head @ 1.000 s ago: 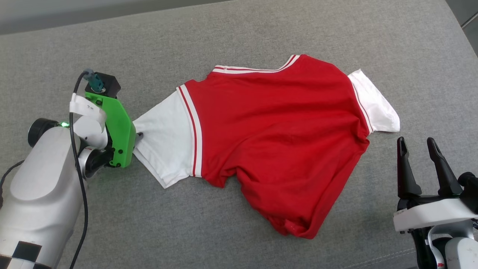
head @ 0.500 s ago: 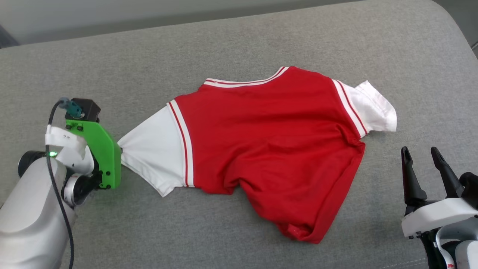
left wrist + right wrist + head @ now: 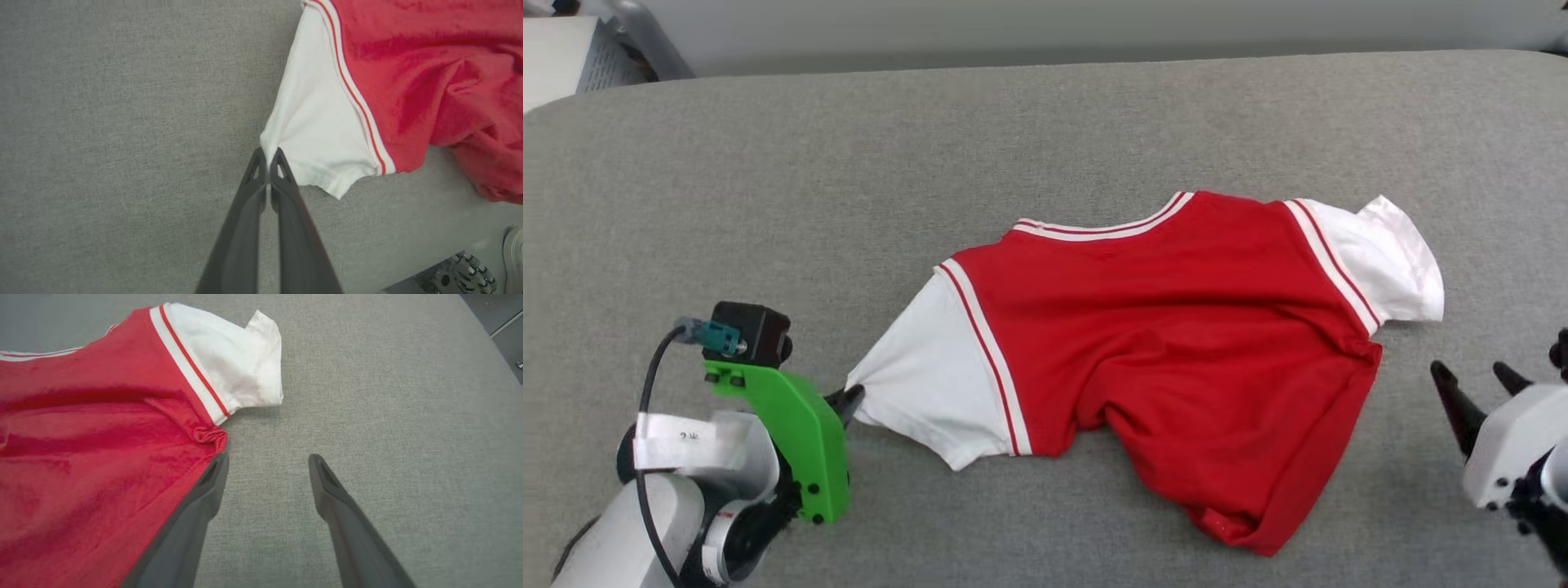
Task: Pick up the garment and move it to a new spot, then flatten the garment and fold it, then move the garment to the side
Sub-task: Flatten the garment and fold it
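The garment (image 3: pixel 1168 343) is a red T-shirt with white sleeves and red-white striped trim, lying rumpled and plain side up on the grey cushion. My left gripper (image 3: pixel 854 398) is shut on the cuff edge of its left white sleeve (image 3: pixel 314 134), which is pulled into a point; in the left wrist view that gripper (image 3: pixel 267 153) pinches the white cloth between touching tips. At the right, my right gripper (image 3: pixel 1474 376) stands open beside the shirt's side seam. In the right wrist view it (image 3: pixel 267 459) holds nothing, its left finger (image 3: pixel 212 477) close to the red hem edge (image 3: pixel 135 486).
The grey fabric surface (image 3: pixel 849 180) stretches wide behind and to the left of the shirt. Its far edge meets a pale wall, with a white object (image 3: pixel 564 57) at the top left corner. A wheeled base (image 3: pixel 461 273) shows at the lower right of the left wrist view.
My left gripper has shut on the sleeve cuff and pulled it taut toward the near left. The head camera has shifted, so the whole scene sits lower and further right. The right gripper stays open.
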You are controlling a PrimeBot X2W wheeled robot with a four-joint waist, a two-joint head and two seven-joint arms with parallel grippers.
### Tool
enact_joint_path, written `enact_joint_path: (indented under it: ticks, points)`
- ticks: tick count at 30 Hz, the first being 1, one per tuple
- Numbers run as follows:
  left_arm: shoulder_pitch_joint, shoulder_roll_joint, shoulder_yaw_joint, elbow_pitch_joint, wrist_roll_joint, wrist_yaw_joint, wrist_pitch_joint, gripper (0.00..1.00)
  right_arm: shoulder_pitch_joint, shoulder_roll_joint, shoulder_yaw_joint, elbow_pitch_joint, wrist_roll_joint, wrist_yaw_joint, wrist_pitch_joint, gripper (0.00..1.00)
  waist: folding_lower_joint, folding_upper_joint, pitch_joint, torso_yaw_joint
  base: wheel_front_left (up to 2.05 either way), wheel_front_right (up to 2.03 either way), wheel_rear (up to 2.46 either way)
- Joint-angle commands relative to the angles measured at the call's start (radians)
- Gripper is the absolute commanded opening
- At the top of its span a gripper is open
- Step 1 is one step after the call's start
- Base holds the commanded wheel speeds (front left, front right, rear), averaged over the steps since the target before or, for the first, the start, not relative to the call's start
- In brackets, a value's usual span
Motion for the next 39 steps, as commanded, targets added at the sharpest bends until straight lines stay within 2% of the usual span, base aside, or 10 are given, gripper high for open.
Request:
enact_joint_path:
  ticks: [1, 4, 5, 11, 16, 24, 36, 37, 38, 39]
  points:
    - [0.016, -0.008, -0.007, -0.027, 0.007, 0.010, 0.003, 0.00, -0.052, -0.034, 0.000, -0.022, 0.017, -0.001, 0.082, 1.00, 0.0000, 0.0000, 0.024, 0.026, 0.00, 0.00, 0.00]
    - [0.013, -0.018, -0.023, -0.075, 0.016, 0.018, 0.007, 0.00, -0.168, -0.105, -0.003, -0.043, 0.044, -0.001, 0.285, 1.00, 0.0000, 0.0000, 0.049, 0.049, 0.00, 0.00, 0.00]
    - [0.000, -0.025, -0.036, -0.102, 0.026, 0.019, 0.008, 0.00, -0.279, -0.152, 0.006, -0.036, 0.073, -0.001, 0.457, 1.00, 0.0000, 0.0000, 0.078, 0.070, 0.00, 0.00, 0.00]
    - [-0.030, -0.034, -0.059, -0.131, 0.047, 0.016, 0.012, 0.00, -0.495, -0.192, 0.027, 0.071, 0.092, -0.001, 0.675, 1.00, 0.0000, 0.0000, 0.138, 0.115, 0.00, 0.00, 0.00]
    - [-0.055, -0.041, -0.073, -0.144, 0.061, 0.012, 0.009, 0.00, -0.613, -0.207, 0.041, 0.189, 0.064, -0.001, 0.718, 1.00, 0.0000, 0.0000, 0.184, 0.149, 0.00, 0.00, 0.00]
    - [-0.094, -0.050, -0.090, -0.171, 0.081, 0.009, 0.009, 0.00, -0.700, -0.223, 0.032, 0.325, 0.013, -0.001, 0.699, 1.00, 0.0000, 0.0000, 0.248, 0.193, 0.00, 0.00, 0.00]
    - [-0.126, -0.068, -0.103, -0.147, 0.088, -0.001, -0.011, 0.00, -0.649, -0.205, 0.080, 0.428, 0.049, -0.001, 0.683, 1.00, 0.0000, 0.0000, 0.280, 0.216, 0.00, 0.00, 0.00]
    - [-0.127, -0.069, -0.102, -0.143, 0.086, -0.002, -0.013, 0.00, -0.638, -0.204, 0.087, 0.433, 0.058, -0.001, 0.687, 0.64, 0.0000, 0.0000, 0.279, 0.215, 0.00, 0.00, 0.00]
    - [-0.128, -0.068, -0.100, -0.139, 0.085, -0.002, -0.015, 0.00, -0.630, -0.204, 0.094, 0.435, 0.066, -0.001, 0.690, 0.00, 0.0000, 0.0000, 0.277, 0.214, 0.00, 0.00, 0.00]
    - [-0.129, -0.067, -0.098, -0.134, 0.085, -0.002, -0.018, 0.00, -0.621, -0.205, 0.101, 0.437, 0.074, -0.001, 0.691, 0.00, 0.0000, 0.0000, 0.274, 0.213, 0.00, 0.00, 0.00]
